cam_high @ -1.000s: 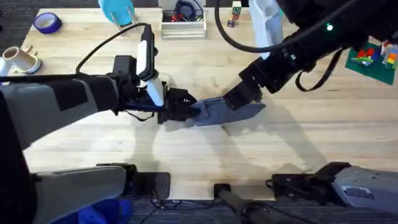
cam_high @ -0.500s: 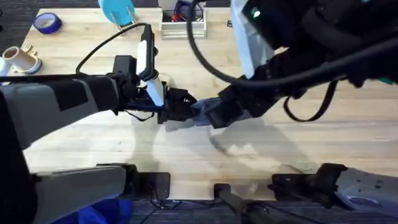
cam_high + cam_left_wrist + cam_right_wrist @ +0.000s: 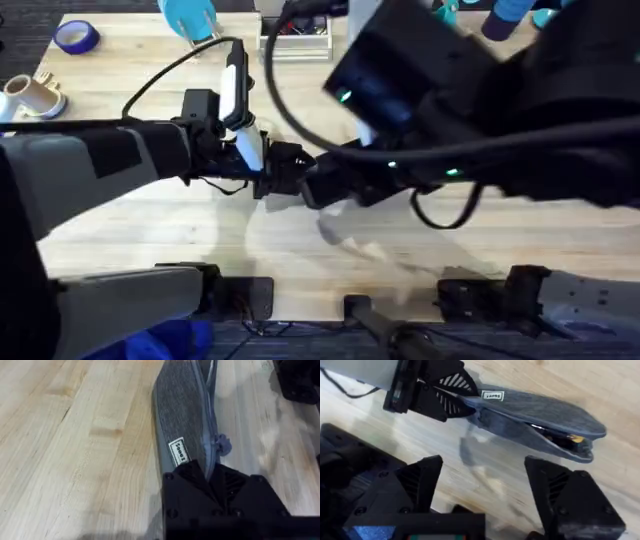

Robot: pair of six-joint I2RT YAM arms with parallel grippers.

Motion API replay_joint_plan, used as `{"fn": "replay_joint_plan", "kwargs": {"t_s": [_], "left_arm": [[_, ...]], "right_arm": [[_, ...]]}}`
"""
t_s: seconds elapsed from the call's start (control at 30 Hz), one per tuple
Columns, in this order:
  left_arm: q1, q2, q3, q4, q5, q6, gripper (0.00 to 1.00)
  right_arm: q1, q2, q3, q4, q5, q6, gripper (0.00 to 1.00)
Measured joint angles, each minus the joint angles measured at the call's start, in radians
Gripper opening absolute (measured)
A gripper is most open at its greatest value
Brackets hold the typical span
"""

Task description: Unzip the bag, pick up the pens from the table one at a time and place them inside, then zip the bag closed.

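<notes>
One small white tag on the bag (image 3: 186, 435) — its dark lettering reads "Sooez".

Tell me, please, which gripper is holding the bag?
The left gripper: its jaws are shut on the labelled end of the bag, while the right gripper hangs open, not touching it.

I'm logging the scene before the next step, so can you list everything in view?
grey-blue fabric zip pouch: one, lying mid-table, one end gaping open.
thin dark pen: at least one, yellowish accent, inside the pouch's open end.
light wooden plank table: one, under everything.
blue tape roll: one, far left corner.
cream cylinder: one, left edge.
turquoise objects: at least three, far edge.
white tray of cables: one, far edge, middle.
left gripper: black, jaws shut on the pouch's labelled end.
right gripper: black, jaws open, above the table beside the pouch.
</notes>
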Motion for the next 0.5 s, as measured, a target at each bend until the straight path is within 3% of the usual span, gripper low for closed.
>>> {"fn": "replay_joint_plan", "kwargs": {"t_s": [0.3, 0.5], "left_arm": [[0.0, 0.0, 0.0, 0.0, 0.0, 0.0, 0.043], [0.0, 0.0, 0.0, -0.002, 0.0, 0.0, 0.043]], "right_arm": [[0.04, 0.136, 0.0, 0.068, 0.023, 0.12, 0.996], [0.041, 0.153, -0.005, 0.068, 0.051, 0.213, 0.988]]}}
